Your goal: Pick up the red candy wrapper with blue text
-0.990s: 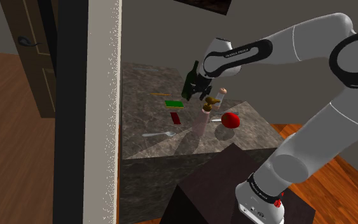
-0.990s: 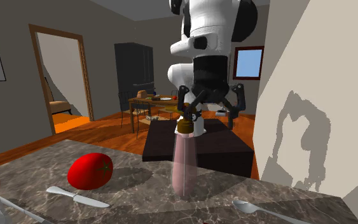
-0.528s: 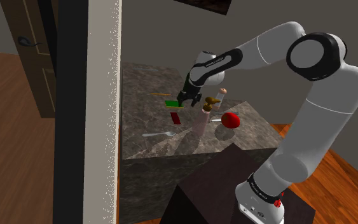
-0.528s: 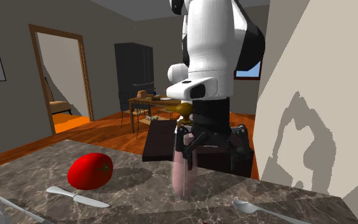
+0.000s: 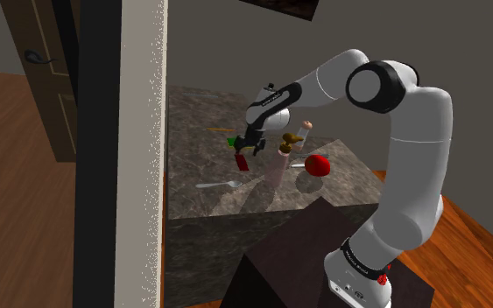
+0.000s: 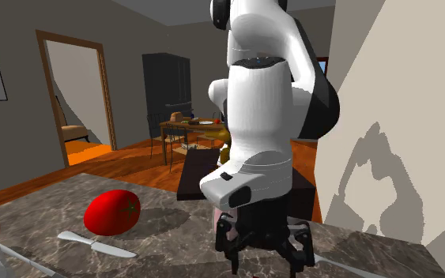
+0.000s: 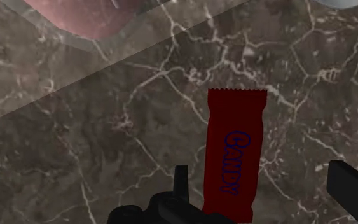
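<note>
The red candy wrapper (image 7: 233, 159) with blue lettering lies flat on the dark marble counter (image 7: 75, 140). In the wrist view it sits between my open gripper's (image 7: 266, 191) two black fingers, closer to one finger (image 7: 180, 181) than the other, and neither touches it. From the shoulder view the gripper (image 5: 248, 145) hangs just above the wrapper (image 5: 242, 163), near the middle of the counter (image 5: 200, 114). In the second exterior view the gripper (image 6: 264, 259) is low over the counter with its fingers spread.
A pink bottle with a gold cap (image 5: 280, 160) stands right beside the gripper, its base (image 7: 88, 16) close in the wrist view. A red tomato (image 5: 317, 164), a spoon (image 5: 219, 185), a knife (image 6: 94, 245) and a green item (image 5: 232, 141) lie around. A white pillar (image 5: 143, 149) stands by the counter.
The arm has swung down and toward the shoulder view's left, bringing the open gripper from above the pink bottle to just over the wrapper. Nothing on the counter moved.
</note>
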